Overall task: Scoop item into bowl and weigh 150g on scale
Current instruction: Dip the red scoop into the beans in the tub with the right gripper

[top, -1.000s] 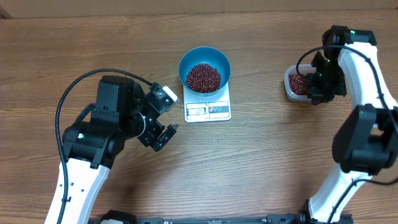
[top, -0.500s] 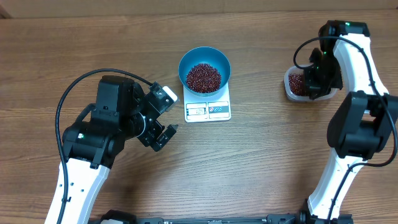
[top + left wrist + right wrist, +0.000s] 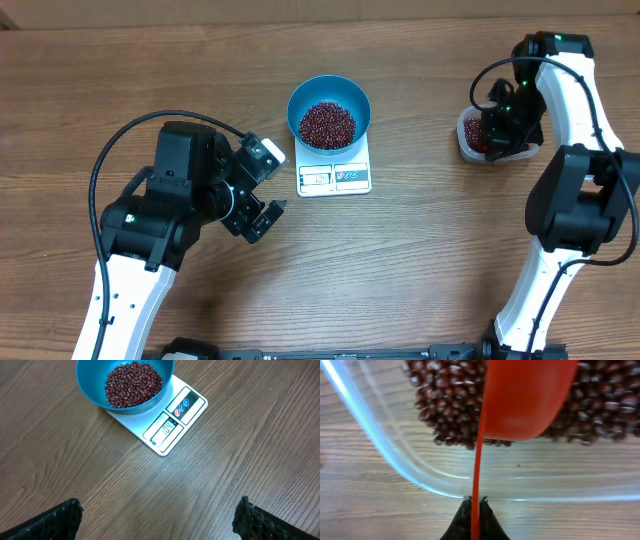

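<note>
Wood-grain table (image 3: pixel 420 260), bowl (image 3: pixel 87 385) of beans (image 3: pixel 132 382) on scale (image 3: pixel 192 402), left fingers (image 3: pixel 55 520) wide, empty, right fingers (image 3: pixel 457 527) pinching orange scoop (image 3: pixel 525 400)

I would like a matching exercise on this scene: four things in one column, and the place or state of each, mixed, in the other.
1. blue bowl
2. scale
3. orange scoop
4. left gripper

a. open, holding nothing
b. over the clear tub, in the shut right gripper
c. under the bowl
d. holds beans

Pairs: 1-d, 2-c, 3-b, 4-a

blue bowl (image 3: pixel 347 90) — beans (image 3: pixel 327 124) inside, on scale (image 3: pixel 335 178)
</note>
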### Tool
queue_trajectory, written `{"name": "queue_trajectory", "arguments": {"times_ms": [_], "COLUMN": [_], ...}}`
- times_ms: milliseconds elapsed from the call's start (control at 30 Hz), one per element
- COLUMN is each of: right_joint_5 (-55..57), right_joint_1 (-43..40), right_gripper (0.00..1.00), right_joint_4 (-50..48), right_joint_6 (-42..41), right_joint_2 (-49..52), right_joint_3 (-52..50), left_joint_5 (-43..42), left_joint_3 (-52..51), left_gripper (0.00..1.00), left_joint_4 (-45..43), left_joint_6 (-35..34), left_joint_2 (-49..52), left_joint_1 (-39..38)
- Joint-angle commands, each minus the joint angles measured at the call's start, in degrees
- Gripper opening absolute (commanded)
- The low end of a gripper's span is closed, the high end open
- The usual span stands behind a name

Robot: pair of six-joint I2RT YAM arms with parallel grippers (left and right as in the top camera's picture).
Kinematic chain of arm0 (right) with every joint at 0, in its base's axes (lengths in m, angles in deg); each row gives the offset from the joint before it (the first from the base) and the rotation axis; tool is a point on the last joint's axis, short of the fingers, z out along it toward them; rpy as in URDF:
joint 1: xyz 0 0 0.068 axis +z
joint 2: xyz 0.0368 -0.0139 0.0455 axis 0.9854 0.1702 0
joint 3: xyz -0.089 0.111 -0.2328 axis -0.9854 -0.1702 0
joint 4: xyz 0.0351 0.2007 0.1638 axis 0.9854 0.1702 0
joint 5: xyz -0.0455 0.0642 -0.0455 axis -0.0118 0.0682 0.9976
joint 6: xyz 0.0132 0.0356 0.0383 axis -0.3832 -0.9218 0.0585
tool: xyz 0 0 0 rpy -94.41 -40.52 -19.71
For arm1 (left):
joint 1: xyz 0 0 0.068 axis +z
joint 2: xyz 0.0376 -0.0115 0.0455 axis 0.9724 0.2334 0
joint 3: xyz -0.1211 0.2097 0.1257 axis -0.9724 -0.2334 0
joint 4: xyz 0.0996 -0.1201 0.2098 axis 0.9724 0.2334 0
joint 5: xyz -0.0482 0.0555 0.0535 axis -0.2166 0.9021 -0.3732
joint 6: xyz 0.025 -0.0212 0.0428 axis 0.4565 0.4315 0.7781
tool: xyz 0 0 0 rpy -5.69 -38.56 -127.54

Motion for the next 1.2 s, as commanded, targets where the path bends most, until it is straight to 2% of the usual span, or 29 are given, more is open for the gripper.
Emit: {"name": "queue_trajectory", "arguments": {"times_ms": [0,233,433,733,1167], "right_joint_5": [-7.76,-12.37,-18.16,-28.85,-32.30], "right_joint_1": [0.15,-0.42,-4.22,-10.32,-14.78], "right_gripper": [0.04,0.04,0.04,0.04,0.04], "right_joint_4": [-0.44,-0.55,-0.92,0.63,3.41], "right_joint_6": [4.72,4.72,4.76,12.48,19.17], "right_joint_2": [1.42,1.44,1.44,1.57,1.64], "right_joint_3": [0.59,0.59,0.59,0.35,-2.51], "left_joint_5": [0.00,0.00,0.00,0.00,0.00], "left_joint_3": [1.29,1.29,1.29,1.29,1.29], "left_gripper": [1.00,1.00,1.00,1.00,1.00], "left_joint_4": [-0.20,-0.20,-0.20,-0.20,-0.20], "left_joint_6": [-0.61,-0.61,-0.61,-0.61,-0.61], "left_joint_2": [0.20,0.17,0.20,0.20,0.20], "left_joint_1": [0.24,0.24,0.24,0.24,0.24]}}
